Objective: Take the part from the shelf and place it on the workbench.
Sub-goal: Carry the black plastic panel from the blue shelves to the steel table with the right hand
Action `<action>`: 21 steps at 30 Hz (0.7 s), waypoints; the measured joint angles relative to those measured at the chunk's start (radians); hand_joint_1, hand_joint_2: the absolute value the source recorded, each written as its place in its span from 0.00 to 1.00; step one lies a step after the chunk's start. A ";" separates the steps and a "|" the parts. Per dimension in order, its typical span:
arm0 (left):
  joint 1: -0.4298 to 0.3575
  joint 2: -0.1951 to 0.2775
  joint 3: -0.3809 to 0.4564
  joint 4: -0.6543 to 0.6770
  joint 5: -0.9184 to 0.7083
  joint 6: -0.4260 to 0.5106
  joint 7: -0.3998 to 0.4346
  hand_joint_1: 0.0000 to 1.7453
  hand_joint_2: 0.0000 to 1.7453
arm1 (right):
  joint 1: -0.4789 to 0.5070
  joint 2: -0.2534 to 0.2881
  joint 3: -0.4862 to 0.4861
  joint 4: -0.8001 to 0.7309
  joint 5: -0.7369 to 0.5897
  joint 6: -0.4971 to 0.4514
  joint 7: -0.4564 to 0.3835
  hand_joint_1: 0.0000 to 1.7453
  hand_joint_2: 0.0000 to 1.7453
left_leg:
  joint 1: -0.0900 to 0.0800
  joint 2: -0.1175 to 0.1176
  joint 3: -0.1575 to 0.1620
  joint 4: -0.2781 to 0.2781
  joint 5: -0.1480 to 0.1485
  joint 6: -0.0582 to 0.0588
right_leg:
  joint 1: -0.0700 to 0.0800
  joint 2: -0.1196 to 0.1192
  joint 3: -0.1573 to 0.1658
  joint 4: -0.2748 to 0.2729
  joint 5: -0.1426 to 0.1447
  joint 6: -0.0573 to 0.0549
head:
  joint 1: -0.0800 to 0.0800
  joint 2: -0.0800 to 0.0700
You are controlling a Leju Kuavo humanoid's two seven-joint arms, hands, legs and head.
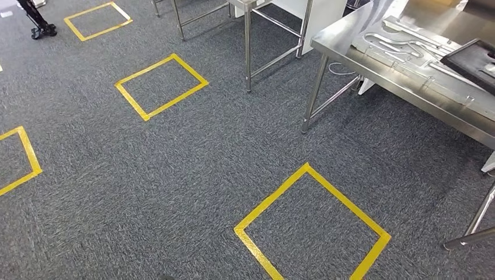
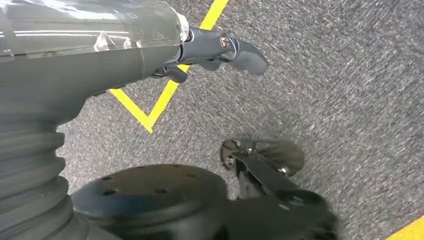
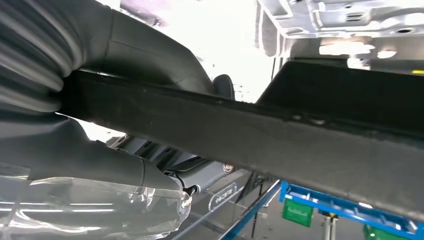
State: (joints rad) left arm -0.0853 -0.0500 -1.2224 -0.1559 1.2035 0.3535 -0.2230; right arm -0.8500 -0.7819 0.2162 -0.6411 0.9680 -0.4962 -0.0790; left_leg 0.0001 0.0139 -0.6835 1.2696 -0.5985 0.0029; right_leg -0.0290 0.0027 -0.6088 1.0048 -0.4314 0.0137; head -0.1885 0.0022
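Right wrist view: a long flat black part (image 3: 280,135) is clasped by the right hand (image 3: 125,150); the left hand (image 2: 220,50) hangs with fingers apart over carpet. Carrying appears underway; the steel surface (image 1: 373,64) must next be approached and the part set down.

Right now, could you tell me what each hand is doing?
Left hand: holds nothing, fingers apart.
Right hand: grips the black part.
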 joint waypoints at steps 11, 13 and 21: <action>-0.001 0.000 0.000 0.002 -0.001 -0.007 -0.004 0.00 1.00 | 0.053 -0.032 -0.011 -0.051 0.015 -0.004 0.032 1.00 1.00 | -0.011 -0.020 0.108 -0.258 0.136 0.027 | 0.009 0.025 -0.007 0.006 0.002 0.012 | 0.000 0.000; 0.000 0.001 0.000 0.002 -0.002 -0.008 -0.001 0.00 1.00 | 0.057 -0.039 -0.013 -0.061 0.019 -0.003 0.037 1.00 1.00 | -0.012 -0.020 0.106 -0.257 0.137 0.029 | 0.008 0.024 -0.007 0.004 0.004 0.016 | 0.000 0.000; -0.002 0.000 -0.004 0.002 -0.004 -0.008 0.005 0.00 1.00 | 0.073 -0.050 -0.028 -0.097 0.032 -0.028 0.048 1.00 1.00 | -0.019 -0.020 0.102 -0.249 0.135 0.043 | 0.003 0.025 -0.006 -0.004 0.011 0.034 | 0.000 0.000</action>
State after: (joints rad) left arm -0.0872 -0.0498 -1.2263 -0.1541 1.1995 0.3459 -0.2175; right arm -0.7766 -0.8318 0.1880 -0.7377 1.0000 -0.5245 -0.0314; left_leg -0.0189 -0.0063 -0.5818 1.0208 -0.4639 0.0456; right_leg -0.0260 0.0275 -0.6149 1.0003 -0.4208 0.0477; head -0.1884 0.0022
